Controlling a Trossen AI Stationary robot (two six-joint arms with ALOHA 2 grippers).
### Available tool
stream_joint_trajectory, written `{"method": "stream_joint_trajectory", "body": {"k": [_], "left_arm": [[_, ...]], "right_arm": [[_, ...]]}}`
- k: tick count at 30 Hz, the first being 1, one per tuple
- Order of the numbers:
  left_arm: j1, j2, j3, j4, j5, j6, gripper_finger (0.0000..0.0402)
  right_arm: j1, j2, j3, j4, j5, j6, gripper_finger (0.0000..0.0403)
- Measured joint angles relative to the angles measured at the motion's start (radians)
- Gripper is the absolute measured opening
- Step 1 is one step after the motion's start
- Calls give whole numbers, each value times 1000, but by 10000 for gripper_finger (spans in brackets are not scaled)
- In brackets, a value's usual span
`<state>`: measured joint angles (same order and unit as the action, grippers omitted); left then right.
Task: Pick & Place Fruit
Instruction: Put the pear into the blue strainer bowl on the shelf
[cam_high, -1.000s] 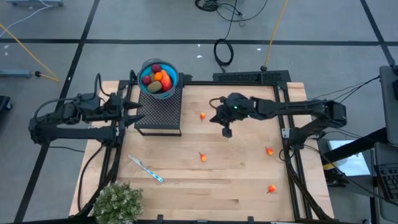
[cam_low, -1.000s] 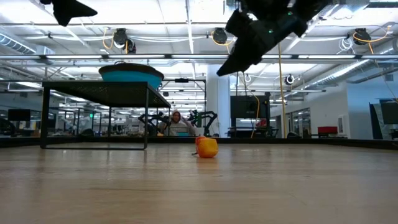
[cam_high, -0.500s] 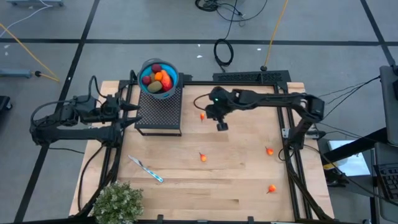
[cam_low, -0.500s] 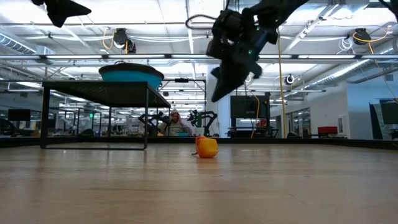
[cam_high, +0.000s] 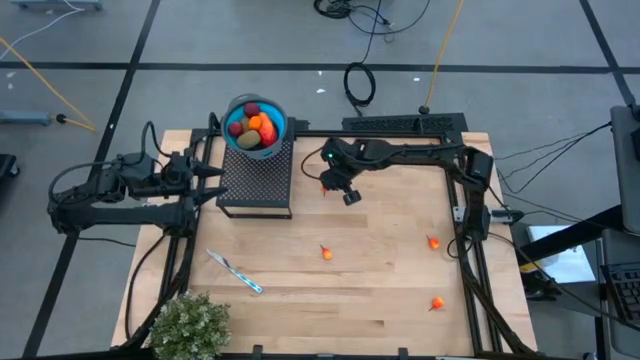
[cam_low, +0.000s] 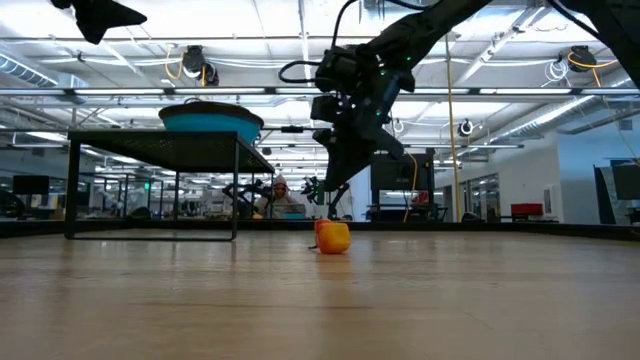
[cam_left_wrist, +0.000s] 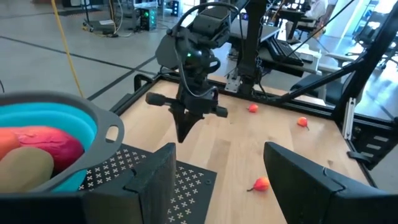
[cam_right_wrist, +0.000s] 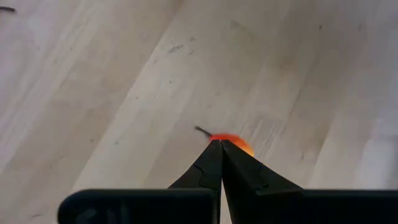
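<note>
The right pincer hangs above the bench just right of the black mesh stand, its two fingers pressed together into a single point and carrying nothing. The nearest loose fruit, a small orange ball with a short stem, lies on the bench surface just beside that point, on the side toward the stand; in the right wrist view the ball shows directly beyond the closed tip, partly hidden by it. The low view shows the pincer clear of the bench, with a gap below the tip. Judgement: the fingers must spread before descent, then straddle the ball; being near-round, it imposes no preferred grasp axis beyond avoiding the stem. The left pincer waits with fingers spread beside the stand, farther from this ball than the right. The teal bowl atop the stand already contains several fruit. Three other orange pieces lie well apart toward the bench's front and right.
</note>
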<state>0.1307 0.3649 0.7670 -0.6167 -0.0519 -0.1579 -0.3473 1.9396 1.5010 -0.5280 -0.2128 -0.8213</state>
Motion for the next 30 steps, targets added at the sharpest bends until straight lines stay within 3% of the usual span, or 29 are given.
{"method": "stream_joint_trajectory", "body": {"k": [3,8,14,30], "left_arm": [[0,0,0,0,0,-3,243],[0,0,0,0,0,-2,243],[0,0,0,0,0,0,243],[0,0,0,42,-2,-31,243]], "right_arm": [[3,3,1,1,12,-22,0],[27,3,1,30,133,-109,6],[43,3,1,46,57,-287,36],[23,3,1,45,28,-366,206]]}}
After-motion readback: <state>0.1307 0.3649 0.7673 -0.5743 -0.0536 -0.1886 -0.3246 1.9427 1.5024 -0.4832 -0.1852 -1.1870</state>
